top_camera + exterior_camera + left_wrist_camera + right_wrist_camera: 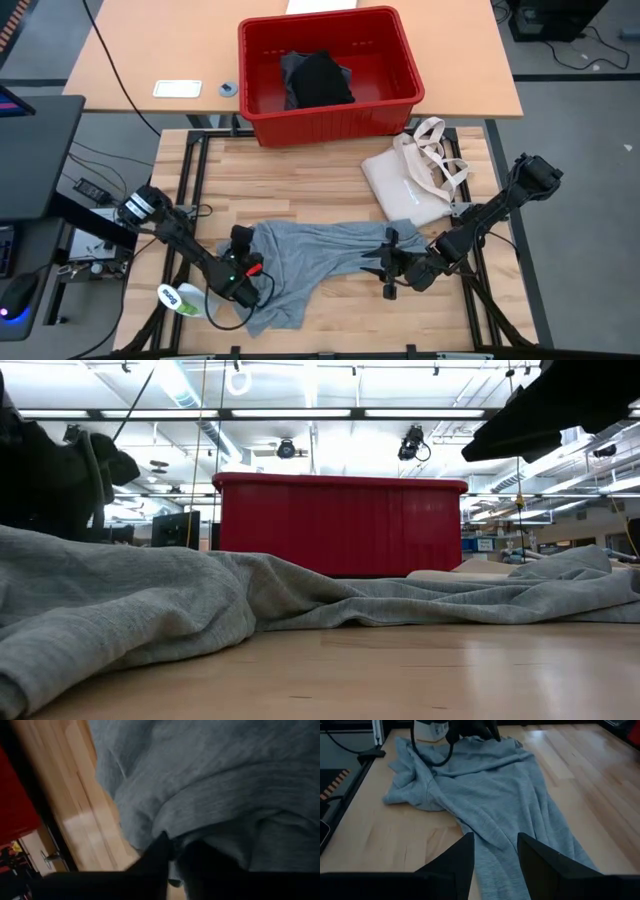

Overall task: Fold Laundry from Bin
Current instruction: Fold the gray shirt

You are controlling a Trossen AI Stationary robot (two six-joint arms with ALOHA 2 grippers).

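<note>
The soft grey T-shirt point(305, 262) lies crumpled on the near wooden table point(320, 180). The left gripper point(243, 262) pinches its left edge. The right gripper point(388, 268) stands spread over its right end.

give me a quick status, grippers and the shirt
Left gripper pinching the grey T-shirt at its left side. Right gripper open over the shirt's right end. Black garment in the red bin. Tote bag alongside.
</note>
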